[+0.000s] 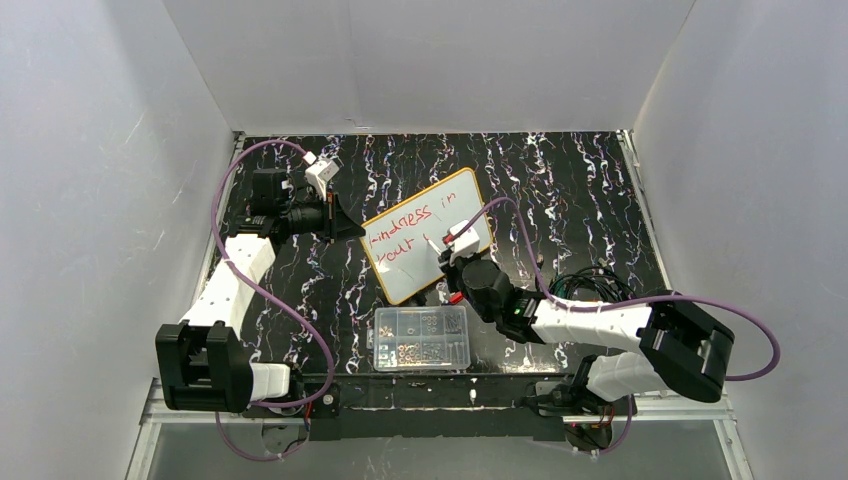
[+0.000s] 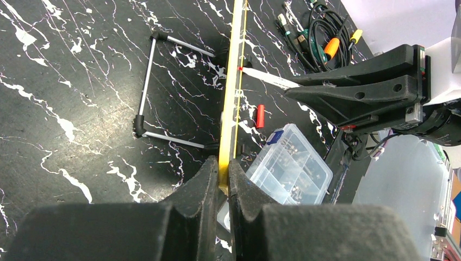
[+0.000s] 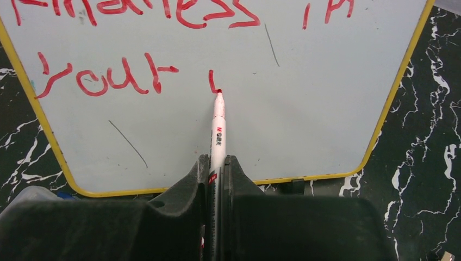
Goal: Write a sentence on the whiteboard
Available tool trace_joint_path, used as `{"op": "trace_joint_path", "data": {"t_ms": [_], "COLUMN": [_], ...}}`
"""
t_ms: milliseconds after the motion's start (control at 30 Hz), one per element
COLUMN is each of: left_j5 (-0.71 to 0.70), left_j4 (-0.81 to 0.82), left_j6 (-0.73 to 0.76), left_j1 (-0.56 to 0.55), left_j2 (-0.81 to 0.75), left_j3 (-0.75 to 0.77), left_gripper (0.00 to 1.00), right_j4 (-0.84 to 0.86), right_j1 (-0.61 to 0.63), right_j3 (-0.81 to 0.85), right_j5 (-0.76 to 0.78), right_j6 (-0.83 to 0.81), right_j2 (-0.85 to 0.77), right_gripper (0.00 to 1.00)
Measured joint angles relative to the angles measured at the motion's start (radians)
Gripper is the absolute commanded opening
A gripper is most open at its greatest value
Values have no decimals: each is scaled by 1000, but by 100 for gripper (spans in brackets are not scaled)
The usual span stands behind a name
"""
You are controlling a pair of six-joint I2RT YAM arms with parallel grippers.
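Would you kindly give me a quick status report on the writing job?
Left tool shut on whiteboard rim. Right tool shut on marker, tip on board. Sentence partway, past "your". Nothing blocking.

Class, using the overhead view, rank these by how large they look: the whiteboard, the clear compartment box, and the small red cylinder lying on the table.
1. whiteboard
2. clear compartment box
3. small red cylinder, by far the smallest
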Motion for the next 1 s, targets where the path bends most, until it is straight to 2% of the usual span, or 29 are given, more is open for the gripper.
{"op": "trace_joint_path", "data": {"t_ms": [1000], "left_j5": [1], "left_j4": [0], "left_j6": [0], "left_j1": [0], "left_j2": [-2], "left_j3": [0], "left_gripper": [0], "right_j4": [60], "right_j1": [0], "right_j3": [29], "right_j5": [68], "right_j6": [-58], "right_j2": [37], "right_gripper": [1]}}
